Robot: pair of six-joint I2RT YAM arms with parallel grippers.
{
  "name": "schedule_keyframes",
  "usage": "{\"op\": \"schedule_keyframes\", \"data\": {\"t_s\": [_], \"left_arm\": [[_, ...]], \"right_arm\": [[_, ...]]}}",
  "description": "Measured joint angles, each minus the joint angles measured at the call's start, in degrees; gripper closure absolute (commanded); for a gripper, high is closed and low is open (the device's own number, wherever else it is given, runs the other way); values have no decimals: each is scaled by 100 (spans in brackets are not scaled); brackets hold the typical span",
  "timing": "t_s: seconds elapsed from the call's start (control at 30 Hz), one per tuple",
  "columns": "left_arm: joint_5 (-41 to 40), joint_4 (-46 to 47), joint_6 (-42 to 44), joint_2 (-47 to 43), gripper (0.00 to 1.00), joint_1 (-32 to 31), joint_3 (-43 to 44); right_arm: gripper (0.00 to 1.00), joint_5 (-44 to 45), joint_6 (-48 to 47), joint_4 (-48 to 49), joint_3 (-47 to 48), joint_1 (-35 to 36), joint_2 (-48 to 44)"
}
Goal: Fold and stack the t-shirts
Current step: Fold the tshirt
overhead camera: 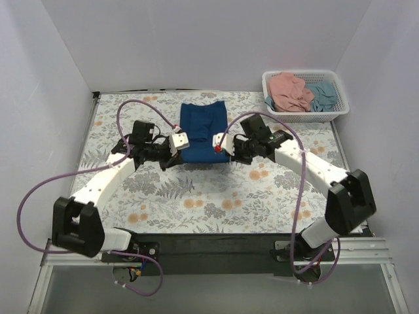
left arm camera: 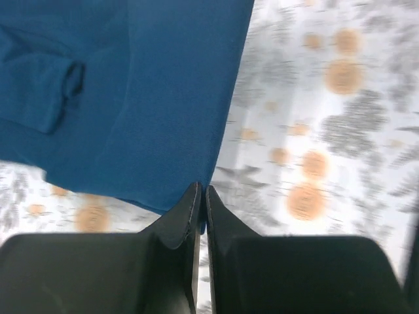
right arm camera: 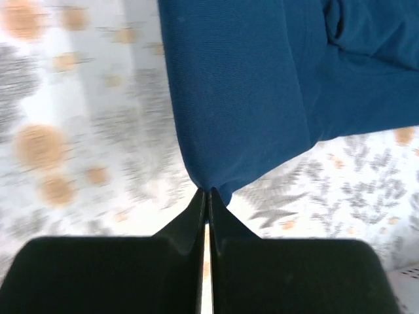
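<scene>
The dark navy t-shirt (overhead camera: pixel 203 127) lies partly folded in the middle of the flowered table. My left gripper (overhead camera: pixel 178 145) is shut on its near left corner; in the left wrist view the black fingers (left arm camera: pixel 190 209) pinch the cloth's corner (left arm camera: pixel 131 98). My right gripper (overhead camera: pixel 222 145) is shut on the near right corner; in the right wrist view the cloth (right arm camera: pixel 249 91) hangs from the closed fingertips (right arm camera: pixel 198 203). The salmon pink t-shirt (overhead camera: pixel 290 91) and the light teal-blue t-shirt (overhead camera: pixel 325 97) lie crumpled in the basket.
The white plastic lattice basket (overhead camera: pixel 337 112) stands at the far right corner of the table. White walls close in the left, back and right sides. Purple cables loop over both arms.
</scene>
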Motion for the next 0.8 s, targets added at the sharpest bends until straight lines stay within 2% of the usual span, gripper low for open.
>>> {"op": "schedule_keyframes", "data": {"t_s": [0.1, 0.2, 0.33, 0.5, 0.8], "left_arm": [[339, -625, -103, -938, 100, -70, -341], [662, -1266, -284, -1770, 100, -109, -444], [859, -1714, -680, -2275, 100, -109, -332], [804, -1488, -970, -1515, 100, 26, 7], [667, -529, -1001, 977, 100, 789, 343]], "right_arm": [[99, -144, 195, -442, -492, 313, -820], [99, -334, 411, -837, -601, 629, -1519], [99, -518, 581, -1119, -389, 669, -1779], [99, -590, 531, -1233, 271, 614, -922], [99, -785, 74, -1187, 1019, 9, 1082]]}}
